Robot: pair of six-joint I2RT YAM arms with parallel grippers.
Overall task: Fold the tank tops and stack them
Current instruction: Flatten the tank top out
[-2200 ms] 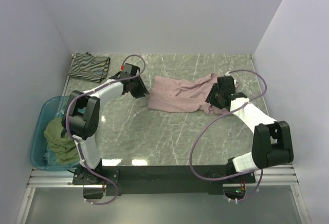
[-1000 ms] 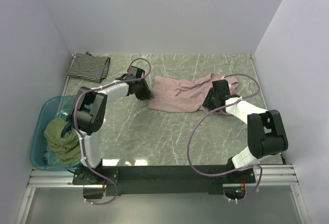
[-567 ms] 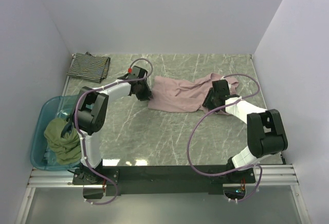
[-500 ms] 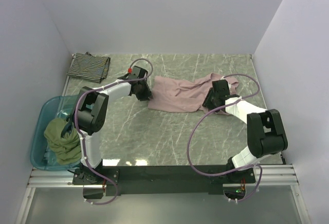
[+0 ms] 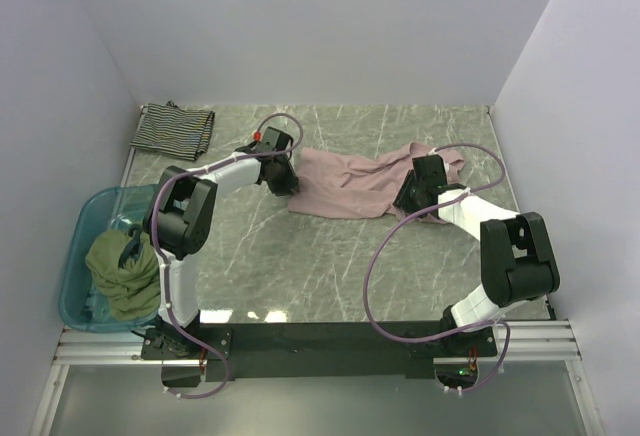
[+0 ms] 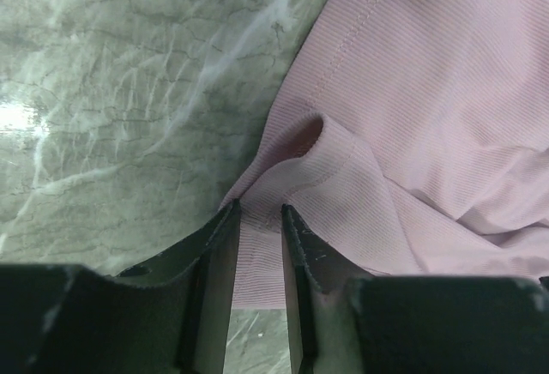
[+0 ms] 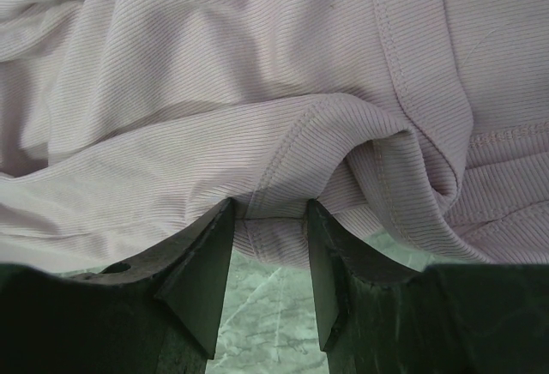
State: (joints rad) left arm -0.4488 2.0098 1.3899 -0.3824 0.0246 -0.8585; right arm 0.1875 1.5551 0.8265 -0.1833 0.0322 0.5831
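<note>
My left gripper (image 6: 257,215) is part open around the hem of the mauve-pink tank top (image 5: 345,188) at its 9 o'clock edge, with a fold of ribbed cloth lying between the two dark fingers (image 6: 214,250). My right gripper (image 7: 270,211) is part open over the same garment at its 3 o'clock end, with a seamed fold bunched up just beyond the tips. The top lies rumpled and stretched crosswise on the marble table (image 5: 320,266), a little past the middle toward 12 o'clock.

The striped tank top (image 5: 173,129) lies folded in the 10 o'clock corner, well apart from my left arm. The olive-green tank top (image 5: 122,271) is heaped in the blue tub (image 5: 85,218) at 8 o'clock, beside my left shoulder. Pink cloth shows under my left fingertips, and only pink cloth fills the space ahead of my right ones. My right arm's purple cable (image 5: 375,276) loops over the table at 5 o'clock, clear of the cloth.
</note>
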